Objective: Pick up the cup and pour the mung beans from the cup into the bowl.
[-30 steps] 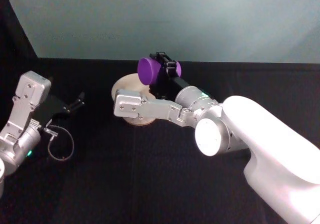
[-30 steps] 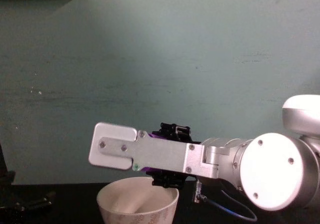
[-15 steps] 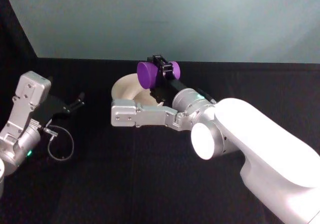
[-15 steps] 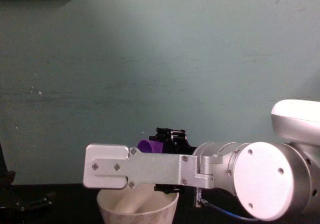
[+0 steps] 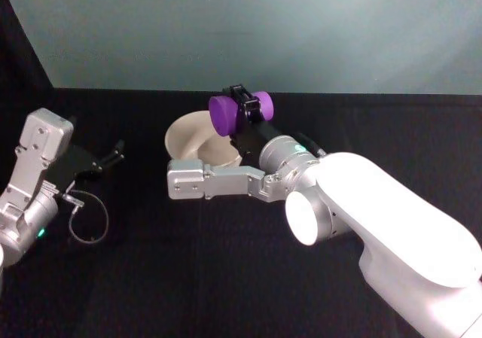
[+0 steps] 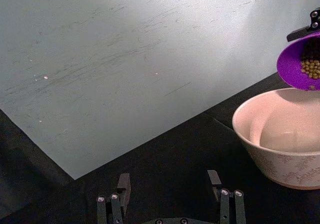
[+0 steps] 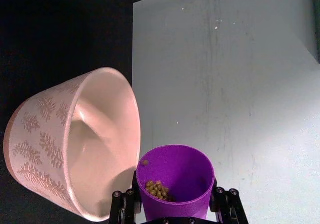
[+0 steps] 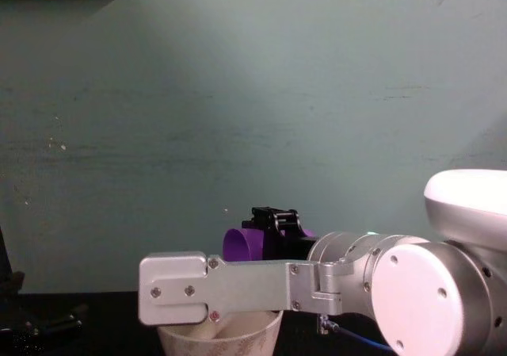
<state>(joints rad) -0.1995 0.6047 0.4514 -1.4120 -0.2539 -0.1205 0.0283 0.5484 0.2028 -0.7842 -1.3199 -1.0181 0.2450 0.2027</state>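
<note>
My right gripper (image 5: 245,106) is shut on the purple cup (image 5: 226,114), which it holds tipped on its side above the far right rim of the cream leaf-patterned bowl (image 5: 193,137). The cup's mouth points left over the bowl. In the right wrist view, mung beans (image 7: 156,189) lie in a small heap inside the cup (image 7: 175,181), beside the bowl (image 7: 60,149). The left wrist view shows the beans (image 6: 312,68) in the tilted cup (image 6: 298,67) above the bowl (image 6: 285,139). My left gripper (image 5: 113,156) is parked far left, open.
A black table runs up to a pale green wall behind. My right forearm link (image 5: 218,181) lies across the table in front of the bowl. A thin cable loop (image 5: 89,221) hangs by the left arm.
The right gripper has tipped the cup further onto its side and shifted slightly right. The forearm link dropped lower, uncovering more of the bowl in the head view. The left arm stayed put.
</note>
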